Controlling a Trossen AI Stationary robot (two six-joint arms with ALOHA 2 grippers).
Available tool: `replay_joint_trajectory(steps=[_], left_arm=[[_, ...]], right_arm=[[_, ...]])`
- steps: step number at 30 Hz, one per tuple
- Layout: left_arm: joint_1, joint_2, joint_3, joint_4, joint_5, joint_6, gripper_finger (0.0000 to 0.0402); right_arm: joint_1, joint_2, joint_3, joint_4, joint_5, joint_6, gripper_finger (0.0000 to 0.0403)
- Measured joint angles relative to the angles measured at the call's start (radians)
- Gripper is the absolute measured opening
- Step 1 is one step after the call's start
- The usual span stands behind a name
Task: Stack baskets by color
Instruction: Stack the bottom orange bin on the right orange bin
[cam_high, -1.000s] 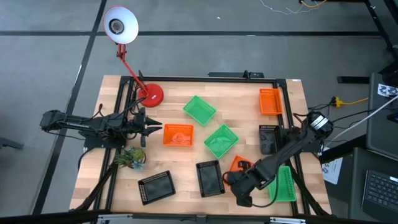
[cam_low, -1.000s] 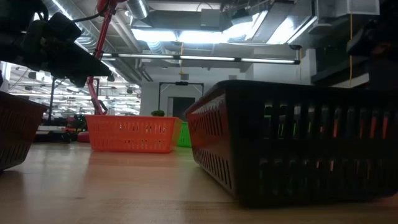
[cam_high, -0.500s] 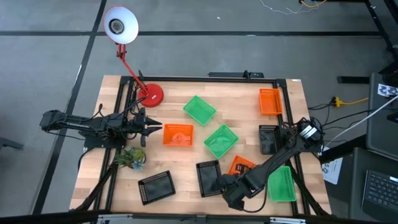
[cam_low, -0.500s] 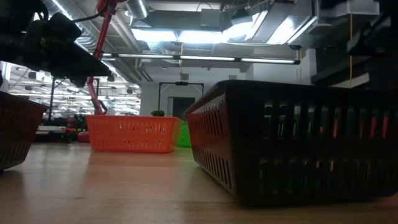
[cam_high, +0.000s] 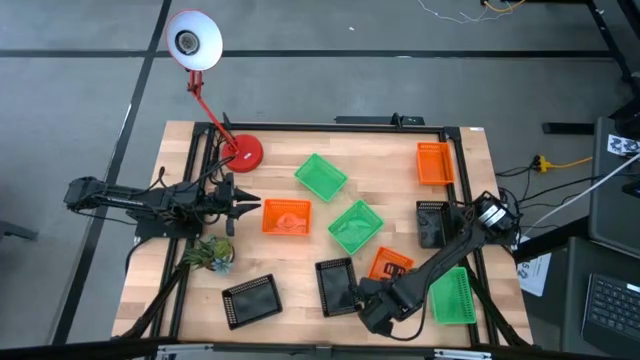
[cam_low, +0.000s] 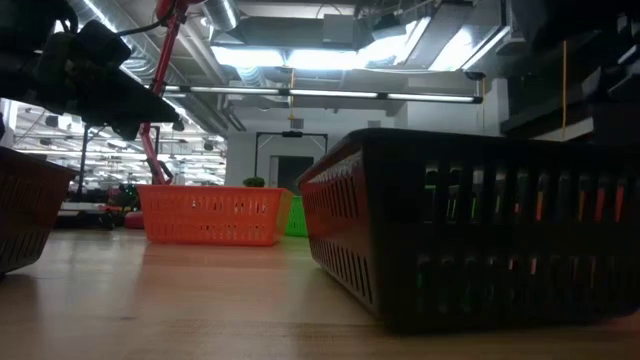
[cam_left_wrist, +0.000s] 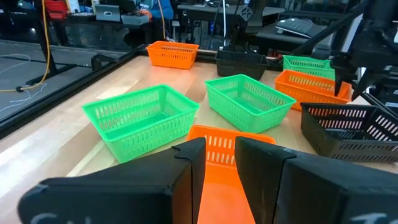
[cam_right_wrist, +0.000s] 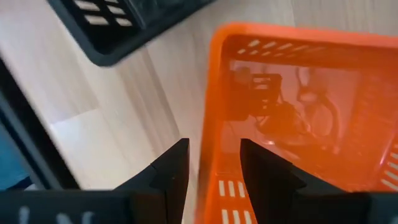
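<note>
Orange, green and black baskets lie scattered singly on the wooden table. My right gripper (cam_high: 368, 304) is open near the front edge, beside a black basket (cam_high: 337, 286). Its fingers straddle one wall of an orange basket (cam_right_wrist: 292, 124), which also shows from above (cam_high: 391, 265). My left gripper (cam_high: 248, 207) waits at the table's left. It is open by a narrow gap, empty, and points at another orange basket (cam_high: 287, 217). Two green baskets (cam_high: 321, 176) (cam_high: 355, 226) sit mid-table. A third green one (cam_high: 455, 296) lies under the right arm.
A red lamp base (cam_high: 244, 152) stands at the back left and a small plant (cam_high: 210, 254) at the front left. More baskets: orange (cam_high: 434, 163) back right, black (cam_high: 432, 222) at the right, black (cam_high: 251, 300) front left. A black frame rims the table.
My right arm has lowered its gripper a little at the orange basket beside the black one. The left arm has not moved.
</note>
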Motion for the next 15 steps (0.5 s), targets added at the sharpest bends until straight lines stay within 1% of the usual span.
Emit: replay_joint_trajectory(steps=[5, 7, 9, 10, 12, 13, 15], left_arm=[[0.000, 0.000, 0.000, 0.000, 0.000, 0.000, 0.0080], [0.000, 0.000, 0.000, 0.000, 0.000, 0.000, 0.0080], [0.000, 0.000, 0.000, 0.000, 0.000, 0.000, 0.0080], [0.000, 0.000, 0.000, 0.000, 0.000, 0.000, 0.0080], [0.000, 0.000, 0.000, 0.000, 0.000, 0.000, 0.0080], [0.000, 0.000, 0.000, 0.000, 0.000, 0.000, 0.0080], [0.000, 0.000, 0.000, 0.000, 0.000, 0.002, 0.0080]], right_arm=[[0.000, 0.011, 0.000, -0.040, 0.000, 0.003, 0.0143], [0.000, 0.010, 0.000, -0.055, 0.000, 0.003, 0.0136], [0.000, 0.010, 0.000, -0.077, 0.000, 0.003, 0.0112], [0.000, 0.010, 0.000, -0.085, 0.000, 0.003, 0.0092], [0.000, 0.010, 0.000, -0.097, 0.000, 0.003, 0.0036], [0.000, 0.009, 0.000, -0.105, 0.000, 0.003, 0.0020], [0.000, 0.004, 0.000, -0.112, 0.001, 0.006, 0.0012]])
